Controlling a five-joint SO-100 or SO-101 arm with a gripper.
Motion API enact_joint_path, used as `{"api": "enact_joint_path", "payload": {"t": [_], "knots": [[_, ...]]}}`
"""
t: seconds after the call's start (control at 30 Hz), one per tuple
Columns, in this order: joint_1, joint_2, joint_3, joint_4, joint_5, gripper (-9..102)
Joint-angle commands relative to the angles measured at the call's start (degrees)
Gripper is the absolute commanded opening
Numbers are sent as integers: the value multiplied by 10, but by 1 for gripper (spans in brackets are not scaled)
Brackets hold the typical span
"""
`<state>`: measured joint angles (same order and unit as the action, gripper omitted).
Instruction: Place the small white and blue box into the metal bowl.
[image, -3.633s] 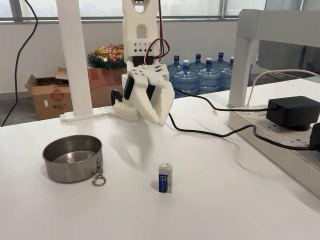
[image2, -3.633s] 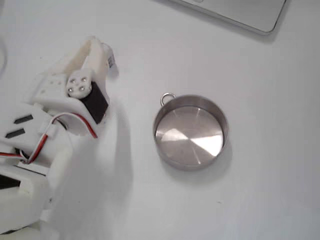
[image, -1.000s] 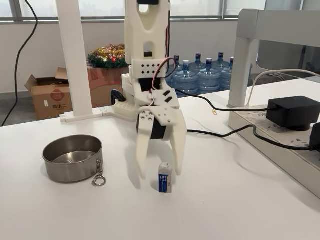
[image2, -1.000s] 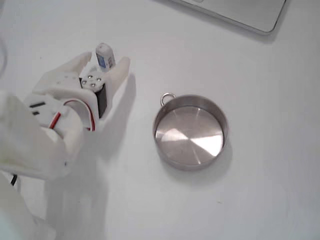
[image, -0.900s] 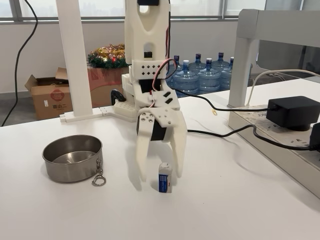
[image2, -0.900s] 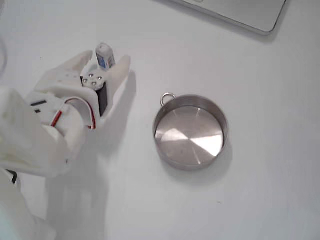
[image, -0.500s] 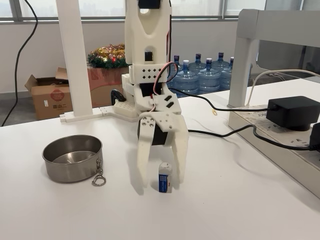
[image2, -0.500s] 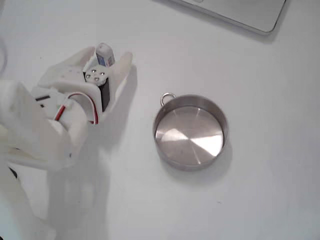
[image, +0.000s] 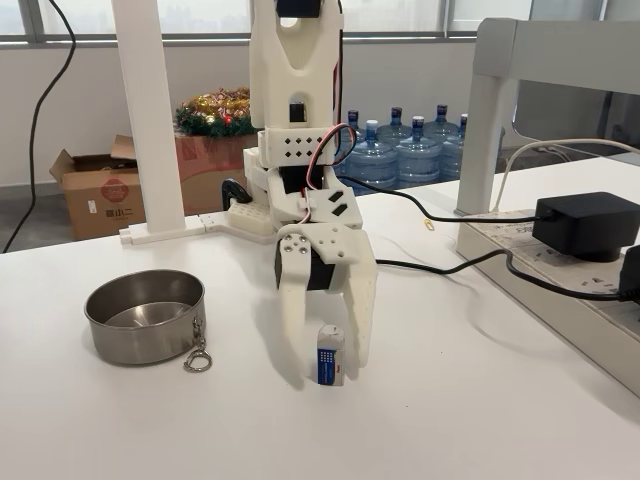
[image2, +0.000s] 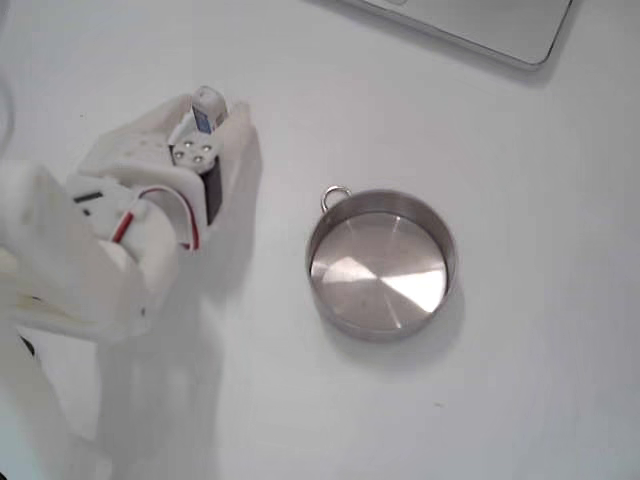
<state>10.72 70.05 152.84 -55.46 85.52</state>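
The small white and blue box (image: 331, 355) stands upright on the white table, right of the metal bowl (image: 140, 346). My white gripper (image: 328, 371) points forward and down over the box, with one finger on each side of it. The right finger (image: 362, 330) looks to be against the box, and a narrow gap shows at the left finger (image: 294, 340). From above, the box (image2: 208, 108) peeks out between the fingertips of the gripper (image2: 208, 112), left of the bowl (image2: 383, 334). The bowl holds nothing.
A clasp ring (image: 197, 360) hangs off the bowl's rim toward the box. A black power adapter (image: 585, 222) and cables lie on a power strip at the right, and a white post (image: 150, 120) stands behind the bowl. A laptop edge (image2: 470, 25) shows at the top.
The gripper came down from behind the box and straddled it. Over the last second it sank a little lower and its fingers narrowed around the box, which has not moved.
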Motion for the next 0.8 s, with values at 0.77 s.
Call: {"api": "enact_joint_path", "payload": {"t": [0.77], "knots": [[25, 11, -5, -11, 4, -1]]}}
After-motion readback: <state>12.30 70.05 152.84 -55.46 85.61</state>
